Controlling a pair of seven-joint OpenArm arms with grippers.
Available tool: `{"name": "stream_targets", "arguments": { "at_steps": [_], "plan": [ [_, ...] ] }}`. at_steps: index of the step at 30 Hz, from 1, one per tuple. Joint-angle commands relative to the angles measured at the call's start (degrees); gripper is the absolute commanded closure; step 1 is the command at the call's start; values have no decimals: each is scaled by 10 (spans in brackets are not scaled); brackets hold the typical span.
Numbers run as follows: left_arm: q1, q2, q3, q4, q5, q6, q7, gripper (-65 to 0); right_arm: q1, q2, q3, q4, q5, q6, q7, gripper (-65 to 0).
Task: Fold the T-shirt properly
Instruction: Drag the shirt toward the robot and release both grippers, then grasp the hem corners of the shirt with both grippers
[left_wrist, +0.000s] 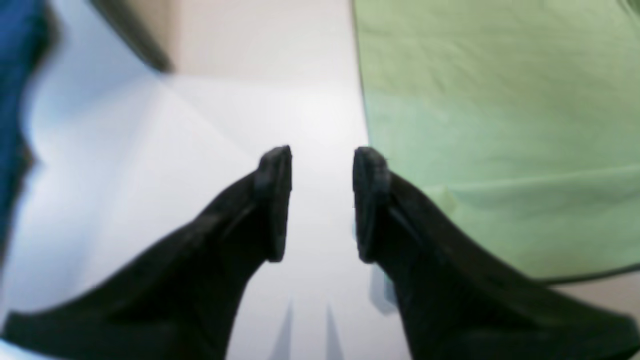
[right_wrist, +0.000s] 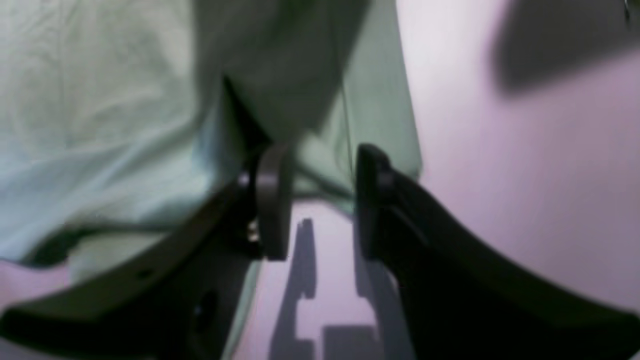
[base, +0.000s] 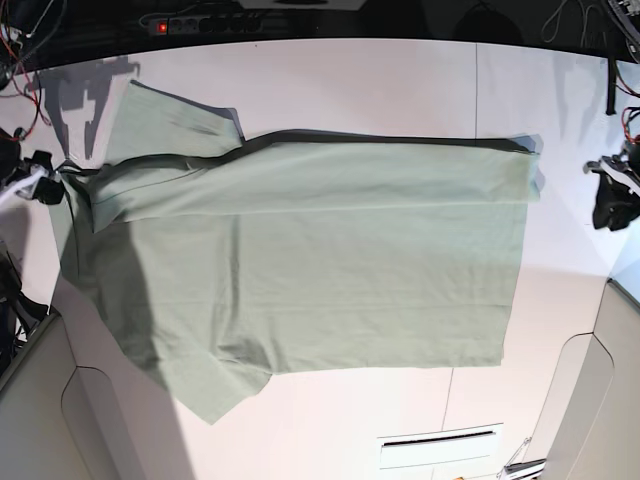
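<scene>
Base view: the T-shirt (base: 310, 260) lies spread flat across the middle of the white table (base: 400, 80), its far edge folded over along the top, one sleeve at the upper left of the frame and the other at the lower left. In my left wrist view the left gripper (left_wrist: 321, 202) hangs over bare table with its jaws apart and nothing between them, the shirt filling the right half of that frame. In my right wrist view the right gripper (right_wrist: 320, 200) also stands with jaws apart at the shirt's edge, cloth bunched just above the left finger (right_wrist: 272, 200); whether it touches that finger I cannot tell through the blur
</scene>
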Motion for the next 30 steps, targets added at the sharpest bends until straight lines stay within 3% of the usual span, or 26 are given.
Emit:
{"name": "stream_targets", "arguments": {
  "at_steps": [1, 7, 12, 19, 24, 26, 28, 30],
  "plan": [
    [-3, -18, -16, 17, -4, 0, -10, -239, -12, 12, 10, 10, 19, 9, 3, -204],
    [-3, -47, -55, 27, -4, 0, -11, -239, -113, -6, 15, 10, 77, 24, -3, -204],
    [-3, -58, -56, 27, -4, 9, -11, -239, -163, -51, 15, 10, 112, 36, -3, -204],
    [-3, -60, -56, 27, -5, 8, -11, -239, -180, -114, -8, 9, 117, 37, 3, -204],
    [-3, -60, -56, 27, -4, 8, -11, -239, -179, -121, -37, 9, 118, 37, 3, -202],
    [-3, -60, -56, 27, -4, 8, -11, -239, -179, -122, -45, 9, 118, 37, 3, -142],
    [-3, -60, -56, 27, -4, 8, -11, -239, -178, -122, -48, 9, 118, 38, 3, -4],
    [-3, -60, -56, 27, -4, 8, -11, -239, -170, -121, -48, 9, 122, 47, 3, 0]
  ]
}}
